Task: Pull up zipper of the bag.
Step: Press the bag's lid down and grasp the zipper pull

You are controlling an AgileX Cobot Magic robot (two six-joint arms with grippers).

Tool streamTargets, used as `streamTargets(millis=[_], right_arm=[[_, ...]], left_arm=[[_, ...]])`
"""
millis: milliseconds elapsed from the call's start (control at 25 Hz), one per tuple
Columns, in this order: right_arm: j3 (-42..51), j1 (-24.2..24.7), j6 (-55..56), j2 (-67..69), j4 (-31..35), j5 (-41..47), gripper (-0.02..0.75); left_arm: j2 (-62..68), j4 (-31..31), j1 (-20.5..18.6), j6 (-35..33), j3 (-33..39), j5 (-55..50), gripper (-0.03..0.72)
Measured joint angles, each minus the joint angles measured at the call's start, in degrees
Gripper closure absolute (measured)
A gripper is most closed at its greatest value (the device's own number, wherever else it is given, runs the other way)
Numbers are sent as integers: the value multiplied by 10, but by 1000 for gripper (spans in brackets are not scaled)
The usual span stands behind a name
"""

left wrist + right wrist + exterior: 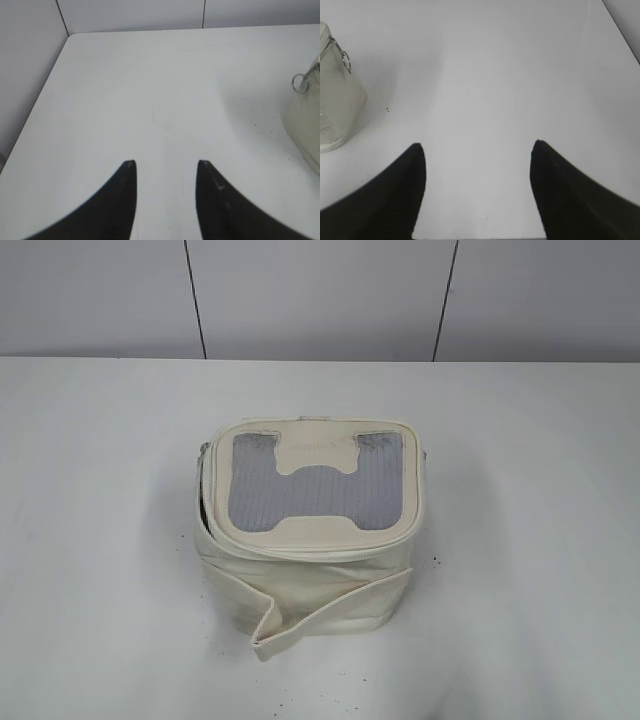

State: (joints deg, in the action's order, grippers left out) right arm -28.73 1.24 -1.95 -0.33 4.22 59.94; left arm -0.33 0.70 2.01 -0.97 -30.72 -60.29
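The cream-white boxy bag [310,585] stands in the middle of the white table, its cream top [315,480] with a grey H-shaped mesh panel facing up. The zipper track [205,510] gapes open along the lid's left side. A loose strap [330,615] hangs across the front. A silver ring pull [300,83] shows at the bag's side [305,125] in the left wrist view; another ring pull [346,61] shows on the bag [335,110] in the right wrist view. My left gripper [166,162] and right gripper [477,145] are open, empty, apart from the bag. Neither shows in the exterior view.
The white table [520,620] spreads round the bag. A grey panelled wall [320,295] stands behind its far edge. The table's left edge [30,125] and right edge [620,30] show in the wrist views.
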Motion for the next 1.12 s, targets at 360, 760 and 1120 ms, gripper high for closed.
streamTargets(millis=[360, 760, 1120], right_arm=[[0, 0, 0, 0, 0, 0, 223], [0, 0, 0, 0, 0, 0, 223], [-1, 0, 0, 12, 4, -2, 223]], left_arm=[[0, 0, 0, 0, 0, 0, 380], [0, 0, 0, 0, 0, 0, 380], [5, -17, 6, 0, -1, 1, 380]])
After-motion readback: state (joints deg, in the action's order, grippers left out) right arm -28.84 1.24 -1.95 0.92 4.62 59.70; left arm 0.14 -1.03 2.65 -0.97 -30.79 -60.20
